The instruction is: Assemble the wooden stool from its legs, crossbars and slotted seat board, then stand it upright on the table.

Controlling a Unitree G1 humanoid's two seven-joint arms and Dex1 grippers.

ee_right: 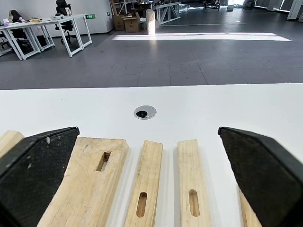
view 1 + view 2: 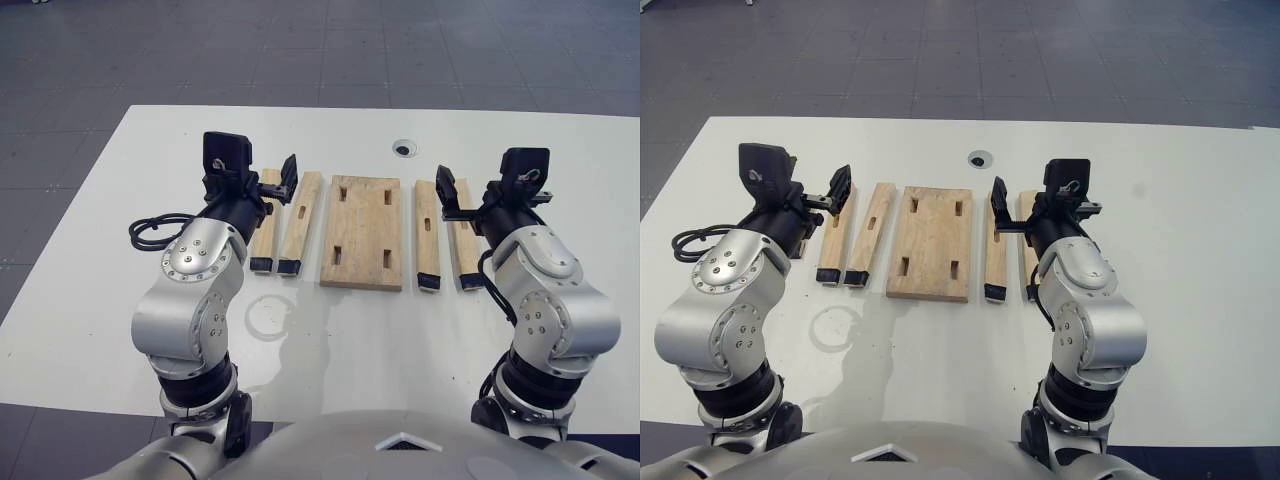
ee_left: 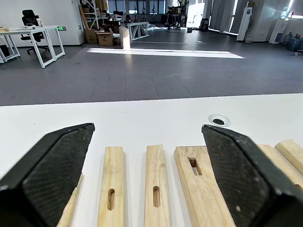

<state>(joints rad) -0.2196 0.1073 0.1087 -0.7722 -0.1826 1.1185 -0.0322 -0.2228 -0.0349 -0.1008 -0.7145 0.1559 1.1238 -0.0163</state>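
Note:
The slotted seat board lies flat at the table's middle. Two slotted wooden legs lie to its left and two more to its right, all parallel with black-tipped near ends. My left gripper hovers open over the left pair, its fingers wide apart. My right gripper hovers open over the right pair, fingers spread. Neither holds anything. In each wrist view a sliver of another wooden piece peeks from under the outer finger.
The white table has a round cable hole behind the board. A coiled black cable lies left of my left arm. A faint ring mark sits on the near tabletop. Grey floor surrounds the table.

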